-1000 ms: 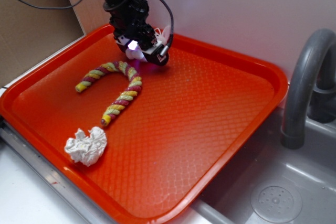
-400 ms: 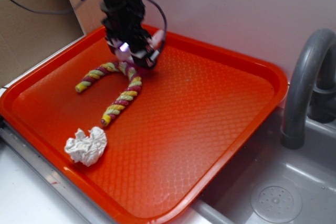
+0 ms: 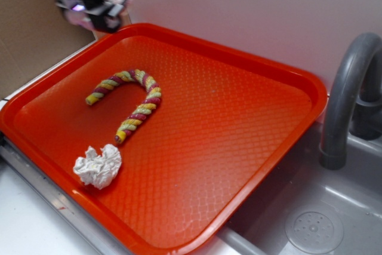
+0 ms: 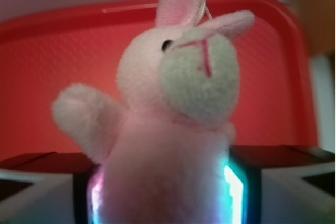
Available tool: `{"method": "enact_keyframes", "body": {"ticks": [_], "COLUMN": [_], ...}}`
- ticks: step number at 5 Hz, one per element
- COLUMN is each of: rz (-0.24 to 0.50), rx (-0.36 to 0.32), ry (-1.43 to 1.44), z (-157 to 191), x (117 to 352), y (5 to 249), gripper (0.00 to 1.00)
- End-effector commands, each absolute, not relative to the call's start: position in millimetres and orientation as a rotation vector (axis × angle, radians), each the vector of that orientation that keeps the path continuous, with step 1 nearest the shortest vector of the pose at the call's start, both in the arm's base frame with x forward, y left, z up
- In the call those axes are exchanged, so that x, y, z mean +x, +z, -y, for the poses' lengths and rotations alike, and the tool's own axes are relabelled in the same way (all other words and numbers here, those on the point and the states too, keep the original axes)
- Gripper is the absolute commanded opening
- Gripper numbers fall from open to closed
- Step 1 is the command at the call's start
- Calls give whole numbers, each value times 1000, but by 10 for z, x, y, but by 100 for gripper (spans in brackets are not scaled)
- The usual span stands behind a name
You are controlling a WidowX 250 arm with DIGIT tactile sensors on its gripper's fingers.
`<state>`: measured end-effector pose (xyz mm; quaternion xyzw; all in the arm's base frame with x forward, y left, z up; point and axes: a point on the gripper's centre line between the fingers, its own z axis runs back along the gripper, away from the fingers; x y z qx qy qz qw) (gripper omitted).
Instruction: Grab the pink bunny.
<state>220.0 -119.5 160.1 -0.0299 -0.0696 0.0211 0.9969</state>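
1. Up in the far-left corner of the exterior view, the black robot gripper (image 3: 89, 10) hangs blurred above the far-left rim of the orange-red textured plastic tray (image 3: 250, 117), with a pale-pink patch between its jaws that reads as the small pale-pink fuzzy plush bunny (image 3: 77, 16). On the tray floor lie the pink-and-yellow twisted cane-shaped rope (image 3: 134, 103) and, nearer, the crumpled white tissue-like wad (image 3: 98, 166), both well apart from the gripper. A grey curved tap (image 3: 346, 100) stands at the right over a grey sink.

2. Close up in the wrist view, the bunny (image 4: 178, 108) fills the picture, upright, one ear raised and one folded, its lower body pinched between the two dark fingers (image 4: 247, 182), which are clamped on it. The tray lies below and beyond it.

3. Judged from this, the grab looks made. To finish it well, the grip should hold steady pressure on the soft body, since plush compresses and could slip if the arm swings fast.
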Motion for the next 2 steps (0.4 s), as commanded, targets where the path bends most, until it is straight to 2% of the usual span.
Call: {"method": "enact_keyframes", "body": {"ticks": [1, 2], "rz": [240, 248], "rx": [-121, -111], "ry": [96, 61], "z": [1017, 991], "x": [1458, 1382], "y": [2336, 2384], "gripper": [0, 0]}}
